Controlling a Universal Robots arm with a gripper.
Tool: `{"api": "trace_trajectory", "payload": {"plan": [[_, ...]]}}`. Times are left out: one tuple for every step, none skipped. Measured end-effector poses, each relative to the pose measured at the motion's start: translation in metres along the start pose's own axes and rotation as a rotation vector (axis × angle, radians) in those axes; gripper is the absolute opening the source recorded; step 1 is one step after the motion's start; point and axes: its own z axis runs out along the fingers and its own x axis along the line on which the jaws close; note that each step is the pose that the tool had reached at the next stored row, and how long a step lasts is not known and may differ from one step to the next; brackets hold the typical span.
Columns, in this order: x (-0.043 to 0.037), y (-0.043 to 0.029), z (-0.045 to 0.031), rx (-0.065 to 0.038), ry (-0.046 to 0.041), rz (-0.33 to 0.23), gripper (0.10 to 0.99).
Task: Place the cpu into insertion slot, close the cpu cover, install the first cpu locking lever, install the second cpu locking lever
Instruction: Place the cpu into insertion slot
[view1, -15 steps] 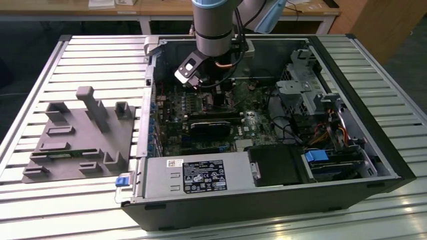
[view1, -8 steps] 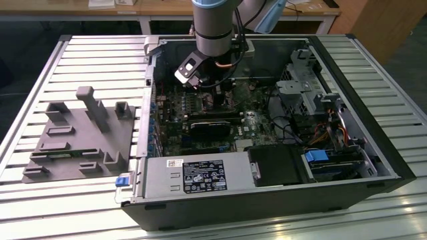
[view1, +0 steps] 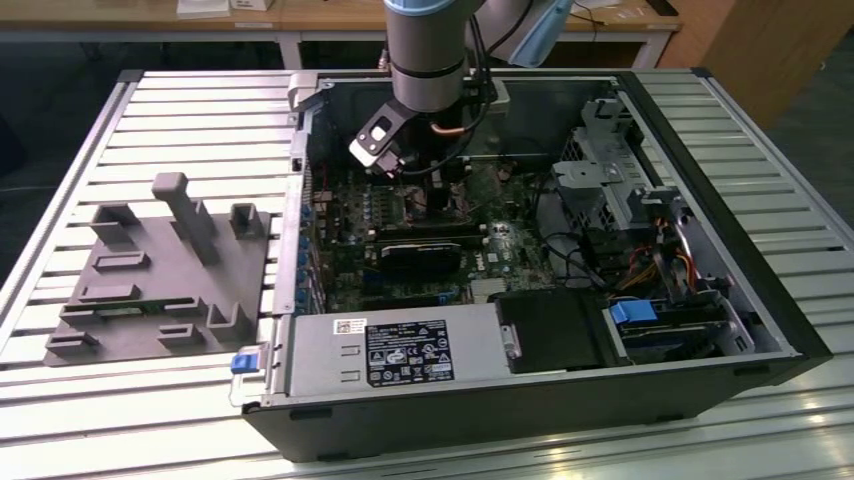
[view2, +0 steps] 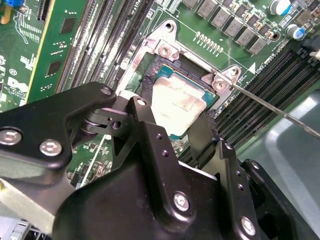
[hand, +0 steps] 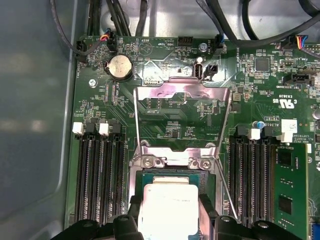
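Observation:
The cpu (hand: 167, 202), a square chip with a shiny silver top, lies low in the insertion slot (hand: 150, 161), its green edge showing inside the silvery rim. My gripper (hand: 170, 220) straddles it, one black finger pressed against each of two opposite sides. In the second wrist view the cpu (view2: 177, 105) sits between the fingers (view2: 144, 112) of my gripper (view2: 175, 122), inside the insertion slot (view2: 167, 49). The cpu cover (hand: 182, 95) stands swung open behind the slot. Two thin wire locking levers (hand: 136, 120) stick up unlatched, one seen as a rod (view2: 270, 107). In the exterior view my gripper (view1: 424, 185) reaches down into the computer case.
Long black memory slots (hand: 97, 175) flank the socket, with a green memory card (hand: 290, 185) in one side. A coin battery (hand: 120, 66) and cables (hand: 240, 35) lie beyond the cover. A power supply (view1: 400, 345), a drive cage (view1: 627, 190) and a grey fixture (view1: 160, 270) show outside.

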Motion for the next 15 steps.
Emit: {"api": "trace_trajectory", "payload": {"plan": [[0.0, 0.0, -0.0008, 0.0, -0.0006, 0.0, 0.533], [0.0, 0.0001, -0.0016, 0.0, -0.0008, 0.0, 0.533], [0.0, 0.0002, -0.0023, 0.0, -0.001, 0.0, 0.533], [0.0001, 0.0002, -0.0027, 0.0, -0.0012, 0.0, 0.533], [0.0001, 0.0002, -0.0027, 0.0, -0.0019, 0.0, 0.533], [0.0001, 0.0002, -0.0027, 0.0, -0.0041, 0.0, 0.533], [0.0, 0.0002, -0.0028, 0.0, -0.0072, 0.0, 0.533], [0.0001, 0.0002, -0.0029, 0.0, -0.0097, 0.0, 0.533], [0.0001, 0.0002, -0.0028, 0.0, -0.0126, 0.0, 0.533], [0.0, 0.0003, -0.0029, 0.0, -0.0149, 0.0, 0.533], [0.0, 0.0003, -0.0029, 0.0, -0.0158, 0.0, 0.533], [-0.0001, 0.0003, -0.0029, 0.0, -0.0159, 0.001, 0.533], [-0.0002, 0.0005, -0.0029, 0.0, -0.0161, 0.002, 0.533], [-0.0005, 0.0006, -0.0029, 0.0, -0.0161, 0.003, 0.533], [-0.0009, 0.0006, -0.0028, 0.0, -0.0162, 0.003, 0.533]]}}
